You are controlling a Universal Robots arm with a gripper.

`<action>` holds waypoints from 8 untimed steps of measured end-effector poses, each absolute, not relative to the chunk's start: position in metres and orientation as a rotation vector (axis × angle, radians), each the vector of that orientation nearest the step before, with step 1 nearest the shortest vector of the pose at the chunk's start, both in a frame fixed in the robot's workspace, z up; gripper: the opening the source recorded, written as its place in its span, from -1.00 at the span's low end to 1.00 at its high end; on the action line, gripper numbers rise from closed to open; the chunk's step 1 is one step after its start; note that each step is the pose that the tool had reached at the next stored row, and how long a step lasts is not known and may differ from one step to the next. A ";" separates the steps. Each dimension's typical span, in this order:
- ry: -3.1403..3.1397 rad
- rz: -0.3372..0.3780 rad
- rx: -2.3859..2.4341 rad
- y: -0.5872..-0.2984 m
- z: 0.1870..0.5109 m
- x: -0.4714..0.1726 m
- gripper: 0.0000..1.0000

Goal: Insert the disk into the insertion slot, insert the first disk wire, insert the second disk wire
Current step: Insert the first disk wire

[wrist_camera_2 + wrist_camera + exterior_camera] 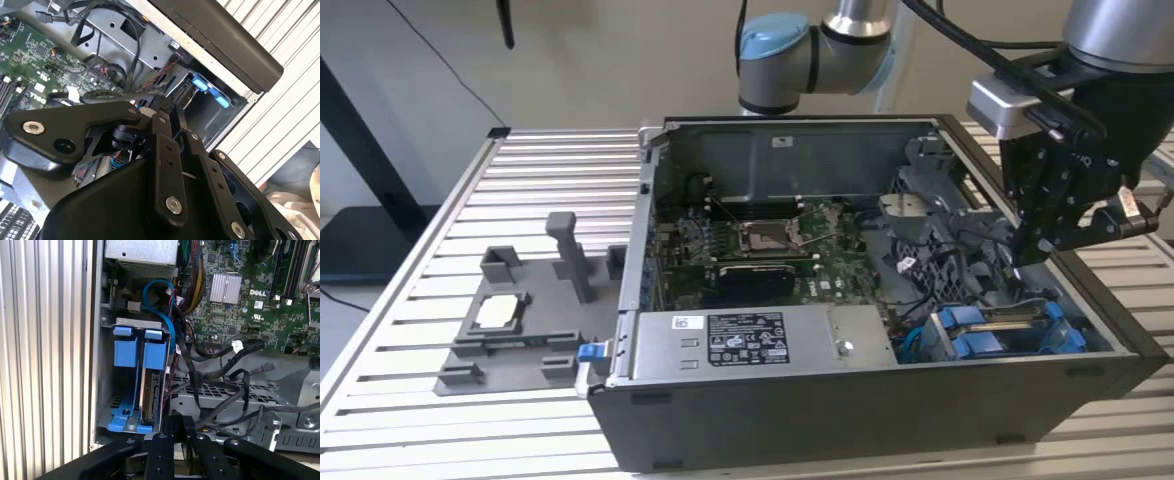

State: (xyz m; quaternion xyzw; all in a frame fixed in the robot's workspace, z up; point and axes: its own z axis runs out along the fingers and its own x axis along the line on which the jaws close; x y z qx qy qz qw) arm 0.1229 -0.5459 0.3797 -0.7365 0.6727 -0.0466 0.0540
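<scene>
Disk (150, 396) ×1 — seated in insertion slot (135, 321) ×1 | gripper (178, 423) ×1 — clenched, just beside

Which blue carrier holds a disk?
The blue carrier nearer the motherboard: a disk sits edge-on in it; the carrier by the case wall is empty.

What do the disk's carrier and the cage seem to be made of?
Carrier: probably plastic, bright blue and matte, with moulded tabs.
Cage: seemingly bare sheet metal, dull grey and thin, with a folded rim.
Disk: silver-grey metal by its look, seen edge-on.
</scene>
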 end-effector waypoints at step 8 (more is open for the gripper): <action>2.061 -0.113 -2.248 -0.548 0.375 0.130 -0.62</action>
